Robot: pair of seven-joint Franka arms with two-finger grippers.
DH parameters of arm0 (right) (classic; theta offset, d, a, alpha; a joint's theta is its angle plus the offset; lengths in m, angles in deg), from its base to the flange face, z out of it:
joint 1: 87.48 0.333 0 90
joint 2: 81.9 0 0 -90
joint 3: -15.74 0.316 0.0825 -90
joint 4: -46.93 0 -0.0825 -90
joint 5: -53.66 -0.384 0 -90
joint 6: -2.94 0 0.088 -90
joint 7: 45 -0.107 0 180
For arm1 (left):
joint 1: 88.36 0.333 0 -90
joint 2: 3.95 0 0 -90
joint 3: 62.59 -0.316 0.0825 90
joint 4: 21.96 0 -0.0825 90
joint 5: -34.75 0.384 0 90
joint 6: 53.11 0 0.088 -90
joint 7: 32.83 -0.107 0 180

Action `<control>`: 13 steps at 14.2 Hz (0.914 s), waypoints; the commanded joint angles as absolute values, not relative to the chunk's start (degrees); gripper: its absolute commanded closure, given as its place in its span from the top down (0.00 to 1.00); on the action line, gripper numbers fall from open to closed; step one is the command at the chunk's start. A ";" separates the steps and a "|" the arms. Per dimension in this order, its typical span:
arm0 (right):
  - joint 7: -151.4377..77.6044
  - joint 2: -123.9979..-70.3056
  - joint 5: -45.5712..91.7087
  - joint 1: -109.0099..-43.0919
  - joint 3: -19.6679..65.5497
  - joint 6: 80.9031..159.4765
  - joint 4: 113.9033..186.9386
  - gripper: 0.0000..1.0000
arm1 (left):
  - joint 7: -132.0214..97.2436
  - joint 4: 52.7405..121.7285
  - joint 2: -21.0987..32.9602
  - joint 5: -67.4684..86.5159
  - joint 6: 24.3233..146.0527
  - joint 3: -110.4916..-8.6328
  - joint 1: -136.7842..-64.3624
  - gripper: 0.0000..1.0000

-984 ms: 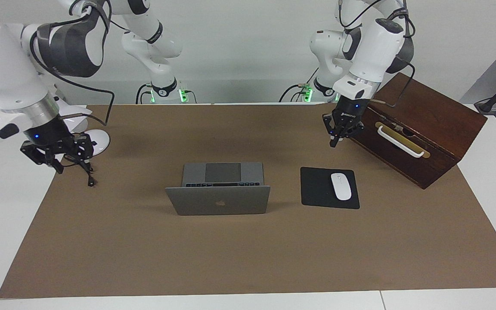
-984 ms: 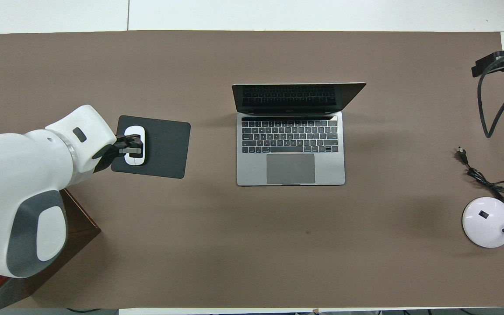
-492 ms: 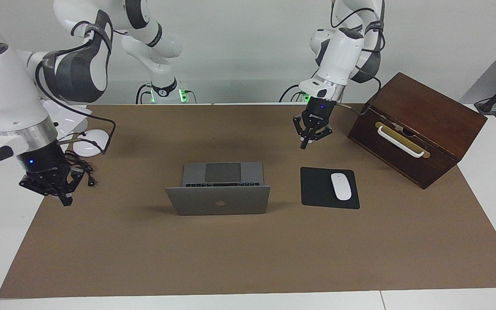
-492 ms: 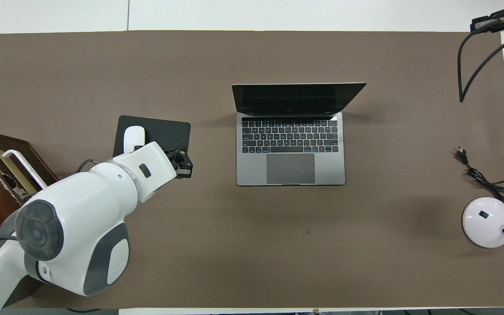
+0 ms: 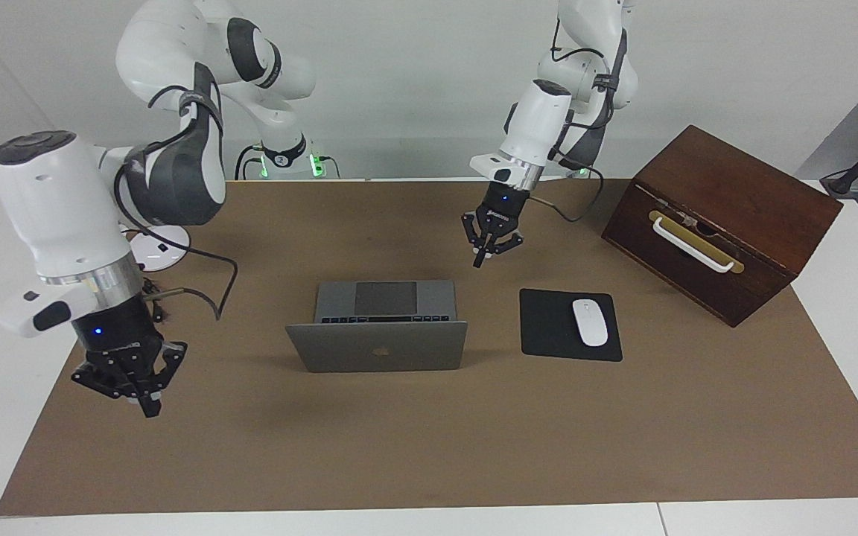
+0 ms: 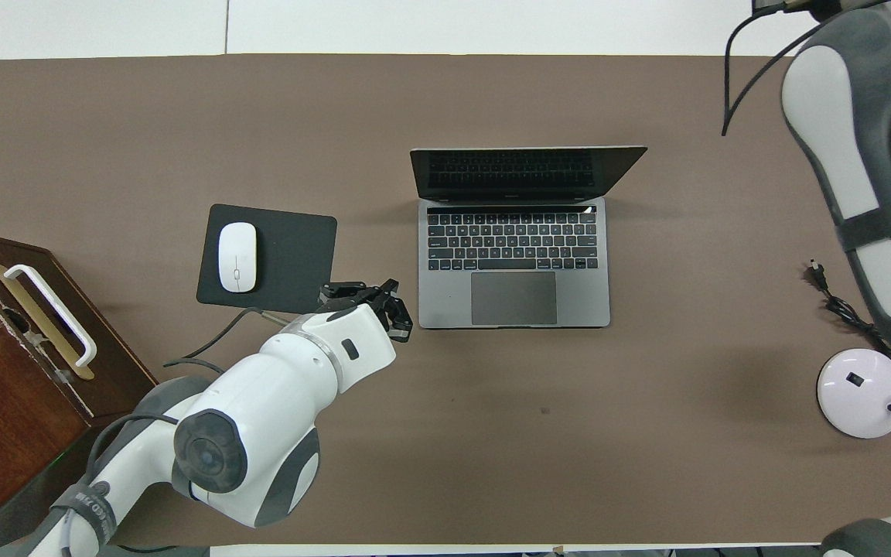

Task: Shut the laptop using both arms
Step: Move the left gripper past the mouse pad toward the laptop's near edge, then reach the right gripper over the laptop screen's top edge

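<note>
The silver-grey laptop [image 5: 377,346] stands open in the middle of the brown mat, its lid upright and its logo toward the facing camera. Its keys and trackpad show in the overhead view [image 6: 513,298]. My left gripper [image 5: 488,249] hangs shut and empty over the mat beside the laptop's trackpad corner, toward the left arm's end; it also shows in the overhead view [image 6: 372,303]. My right gripper [image 5: 131,387] hangs shut and empty high over the mat toward the right arm's end of the table, well apart from the lid. It does not show in the overhead view.
A black mouse pad [image 5: 544,327] with a white mouse [image 5: 590,321] lies beside the laptop toward the left arm's end. A dark wooden box [image 5: 723,223] with a white handle stands past it. A white lamp base [image 6: 863,391] and a loose cable [image 6: 840,305] lie at the right arm's end.
The left gripper has swung from over the mouse pad to the laptop's side. The right gripper has moved away from the lamp base, farther from the robots and lower.
</note>
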State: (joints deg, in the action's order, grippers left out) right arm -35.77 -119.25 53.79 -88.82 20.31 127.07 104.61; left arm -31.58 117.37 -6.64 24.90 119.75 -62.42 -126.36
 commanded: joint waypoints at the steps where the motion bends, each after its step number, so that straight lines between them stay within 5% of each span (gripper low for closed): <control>1: -43.22 -124.08 54.89 -85.21 19.96 129.05 98.79 0.00 | -31.34 119.53 -4.66 24.11 127.13 -63.38 -129.57 0.00; 5: -50.26 -125.14 55.68 -79.41 16.28 129.51 98.17 0.00 | -31.42 120.33 -2.99 24.20 130.66 -63.38 -130.54 0.00; 13: -66.51 -126.28 56.29 -65.00 8.27 129.68 98.35 0.00 | -31.51 120.07 9.22 24.64 147.01 -63.38 -131.86 0.00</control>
State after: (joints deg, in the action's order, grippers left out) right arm -62.25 -124.49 54.84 -67.77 10.01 129.42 100.23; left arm -31.38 120.14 6.65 24.90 143.11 -62.48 -130.68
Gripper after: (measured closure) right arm 0.991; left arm 0.991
